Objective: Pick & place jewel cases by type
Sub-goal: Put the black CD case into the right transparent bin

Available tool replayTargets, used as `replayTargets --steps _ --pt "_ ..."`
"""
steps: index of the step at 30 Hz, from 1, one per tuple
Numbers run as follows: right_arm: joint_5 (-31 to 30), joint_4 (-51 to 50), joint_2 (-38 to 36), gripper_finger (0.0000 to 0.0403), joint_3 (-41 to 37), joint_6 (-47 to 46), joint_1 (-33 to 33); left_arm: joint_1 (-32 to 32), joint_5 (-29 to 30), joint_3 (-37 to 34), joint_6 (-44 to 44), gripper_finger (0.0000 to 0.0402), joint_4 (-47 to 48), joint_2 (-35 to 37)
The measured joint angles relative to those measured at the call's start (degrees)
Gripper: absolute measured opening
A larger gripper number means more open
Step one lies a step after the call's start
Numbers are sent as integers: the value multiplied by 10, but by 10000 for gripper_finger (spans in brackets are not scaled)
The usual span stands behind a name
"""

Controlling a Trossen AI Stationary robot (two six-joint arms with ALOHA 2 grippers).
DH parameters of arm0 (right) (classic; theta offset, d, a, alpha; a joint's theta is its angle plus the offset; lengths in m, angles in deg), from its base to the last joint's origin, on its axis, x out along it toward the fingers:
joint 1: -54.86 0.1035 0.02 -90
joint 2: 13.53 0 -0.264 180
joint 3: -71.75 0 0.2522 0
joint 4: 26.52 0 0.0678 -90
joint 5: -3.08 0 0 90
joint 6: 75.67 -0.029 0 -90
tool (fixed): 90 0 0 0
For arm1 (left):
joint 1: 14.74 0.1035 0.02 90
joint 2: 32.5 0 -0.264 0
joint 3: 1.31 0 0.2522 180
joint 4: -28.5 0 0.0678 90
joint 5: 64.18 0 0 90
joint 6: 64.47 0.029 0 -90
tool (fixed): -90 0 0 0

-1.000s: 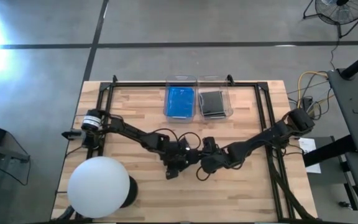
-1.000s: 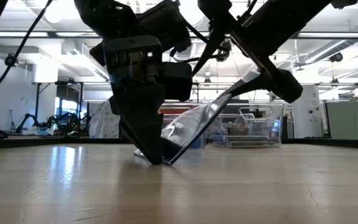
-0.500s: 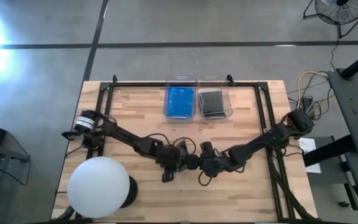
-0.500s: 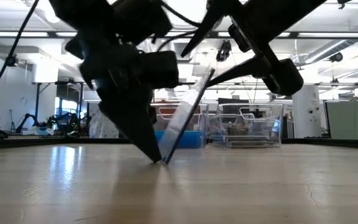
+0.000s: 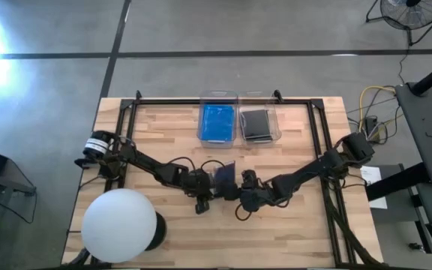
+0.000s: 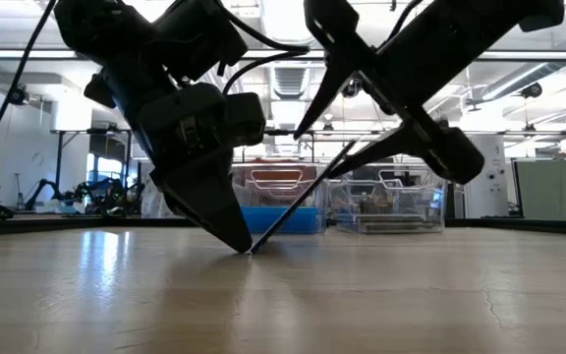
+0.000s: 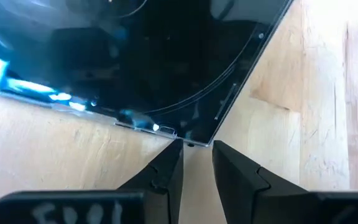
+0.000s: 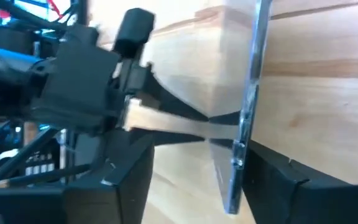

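In the high view, the jewel case [image 5: 224, 175] near the middle of the worktop [image 5: 163, 127] shows only as a small dark-blue sliver between the two arms; the left end effector [image 5: 214, 187] and the right end effector [image 5: 240, 196] are too small there to show how their fingers stand. The left wrist view cuts the case off at the picture's edges, so only one corner shows. In the right wrist view the case is seen nearly edge-on and one face shows at a steep slant. How many cases lie in the blue-filled bin [image 5: 217, 122] and the grey-filled bin [image 5: 257, 124] at the worktop's far edge cannot be told. A white globe [image 5: 118, 225] hides the near left corner.
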Motion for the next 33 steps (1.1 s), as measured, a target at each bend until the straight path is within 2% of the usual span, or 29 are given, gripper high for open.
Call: replayTargets --steps 16,19,23,27,33 --pt "-14 -33 9 41 0 13 -4 -8 3 -7 -11 71 1 14" --pt "-13 -44 9 20 0 13 -4 -15 24 -9 -10 71 16 33" --pt "-16 -60 7 14 0 3 1 -28 63 -20 -9 71 37 72" --pt "-29 -73 -7 16 -1 0 19 -43 105 -62 -41 71 45 116" --pt "-112 -107 -75 16 -1 0 54 -46 154 -136 -157 71 42 199"
